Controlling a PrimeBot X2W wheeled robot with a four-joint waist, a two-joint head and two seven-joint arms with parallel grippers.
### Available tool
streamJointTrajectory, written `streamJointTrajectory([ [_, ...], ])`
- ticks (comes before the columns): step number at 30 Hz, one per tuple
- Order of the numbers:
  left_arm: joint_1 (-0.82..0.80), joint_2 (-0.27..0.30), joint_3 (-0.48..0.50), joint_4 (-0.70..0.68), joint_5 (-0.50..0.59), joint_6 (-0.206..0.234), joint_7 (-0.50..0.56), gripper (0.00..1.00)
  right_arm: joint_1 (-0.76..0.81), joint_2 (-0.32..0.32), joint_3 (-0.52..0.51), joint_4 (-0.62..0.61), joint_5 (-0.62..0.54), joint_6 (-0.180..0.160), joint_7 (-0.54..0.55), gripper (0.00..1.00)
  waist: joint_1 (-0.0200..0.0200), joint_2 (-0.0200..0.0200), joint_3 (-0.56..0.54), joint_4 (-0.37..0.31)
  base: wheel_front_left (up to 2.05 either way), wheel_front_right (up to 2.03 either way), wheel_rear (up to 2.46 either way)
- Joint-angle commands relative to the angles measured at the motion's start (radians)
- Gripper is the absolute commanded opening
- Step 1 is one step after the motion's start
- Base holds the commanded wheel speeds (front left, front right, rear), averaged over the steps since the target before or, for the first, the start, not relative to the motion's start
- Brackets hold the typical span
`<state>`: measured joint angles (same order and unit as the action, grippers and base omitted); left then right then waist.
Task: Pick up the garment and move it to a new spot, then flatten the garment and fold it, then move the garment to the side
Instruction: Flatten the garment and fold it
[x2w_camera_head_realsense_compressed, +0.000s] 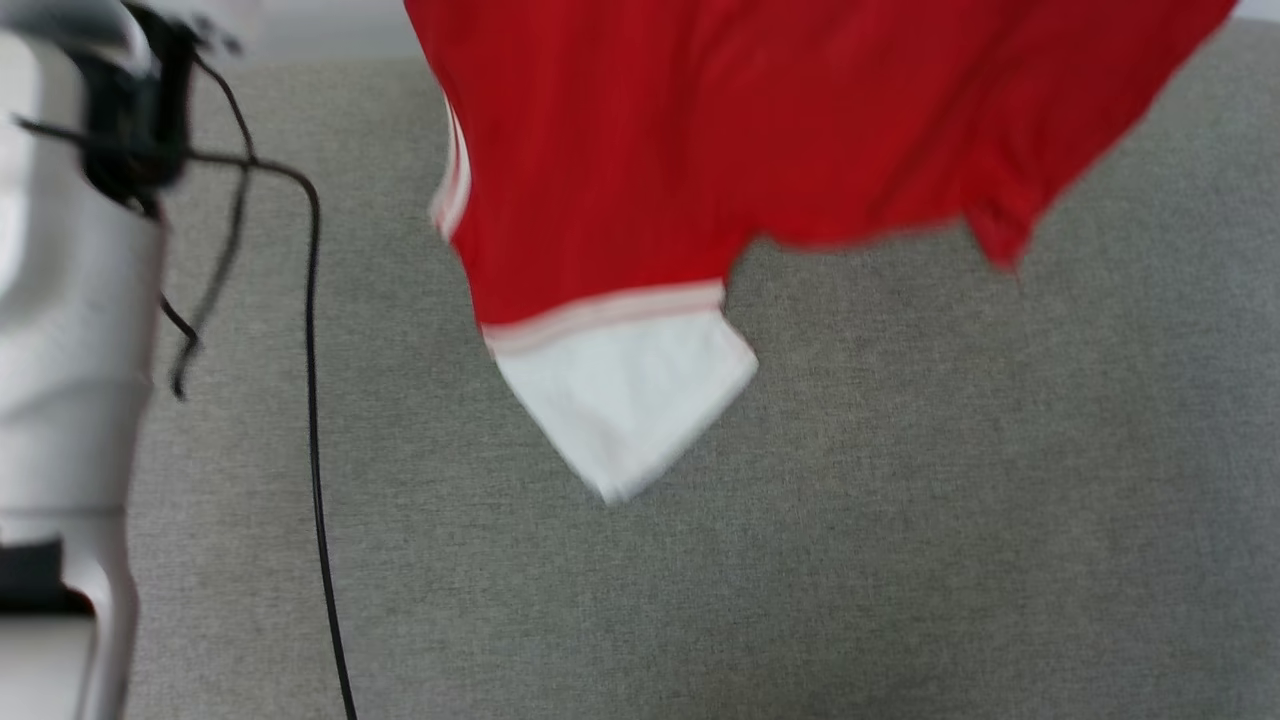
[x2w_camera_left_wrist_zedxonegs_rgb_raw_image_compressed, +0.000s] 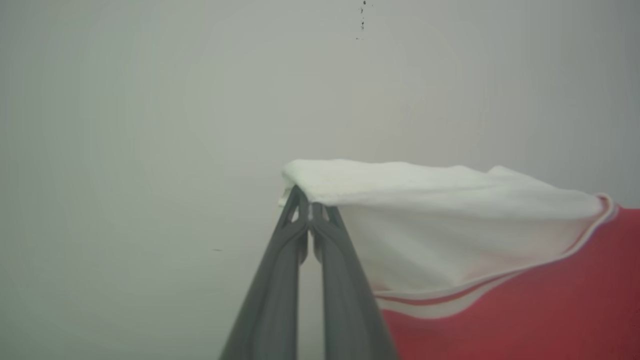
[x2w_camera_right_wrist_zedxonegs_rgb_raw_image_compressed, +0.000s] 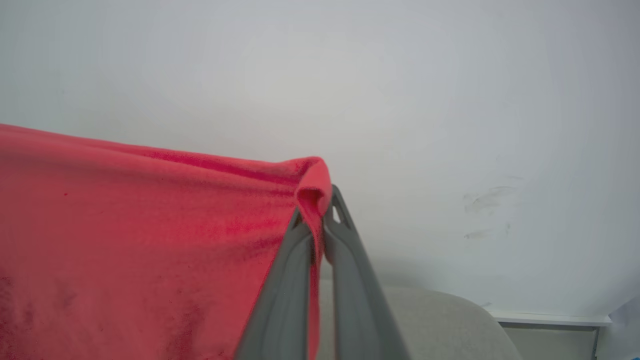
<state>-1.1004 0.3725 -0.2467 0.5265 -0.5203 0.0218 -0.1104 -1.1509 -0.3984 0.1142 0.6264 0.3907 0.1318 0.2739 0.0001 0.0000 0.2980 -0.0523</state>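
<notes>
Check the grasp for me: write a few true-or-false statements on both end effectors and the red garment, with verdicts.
1. The left end effector is shut on the garment's white sleeve end. True.
2. The right end effector is open, holding nothing. False: it is shut on a red edge of the garment.
3. A black cable runs down the grey cushion to the garment's left in the head view. True.
4. The garment lies flat on the cushion. False: it hangs above it, held up at both ends.
</notes>
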Motion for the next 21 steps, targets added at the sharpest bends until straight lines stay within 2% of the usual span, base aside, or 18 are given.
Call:
streamJointTrajectory([
  [1,-0.062,0.018,0.013,0.031,0.010,-0.003,-0.018,0.00,-0.052,0.001,-0.012,0.015,-0.014,-0.002,-0.024,0.00,-0.0001,0.0000,0.021,-0.010,0.00,0.00,0.00],
  [5,-0.205,0.041,0.019,0.105,0.026,-0.015,-0.035,0.00,-0.179,0.017,-0.020,0.047,-0.038,-0.002,-0.071,0.00,-0.0001,0.0000,0.062,-0.021,0.00,0.00,0.00],
  [12,-0.405,0.085,0.010,0.189,0.048,-0.034,-0.002,0.00,-0.359,0.029,-0.009,0.118,-0.030,-0.002,-0.117,0.00,-0.0001,0.0000,0.177,-0.028,0.00,0.00,0.00],
  [16,-0.455,0.092,0.009,0.219,0.048,-0.034,0.008,0.00,-0.402,0.039,0.009,0.153,-0.026,-0.002,-0.137,0.00,-0.0001,0.0000,0.226,-0.025,0.00,0.00,0.00],
  [21,-0.465,0.071,0.006,0.275,0.028,-0.049,0.001,0.00,-0.440,0.060,0.058,0.222,0.000,-0.002,-0.167,0.00,-0.0001,0.0000,0.311,-0.008,0.00,0.00,0.00],
])
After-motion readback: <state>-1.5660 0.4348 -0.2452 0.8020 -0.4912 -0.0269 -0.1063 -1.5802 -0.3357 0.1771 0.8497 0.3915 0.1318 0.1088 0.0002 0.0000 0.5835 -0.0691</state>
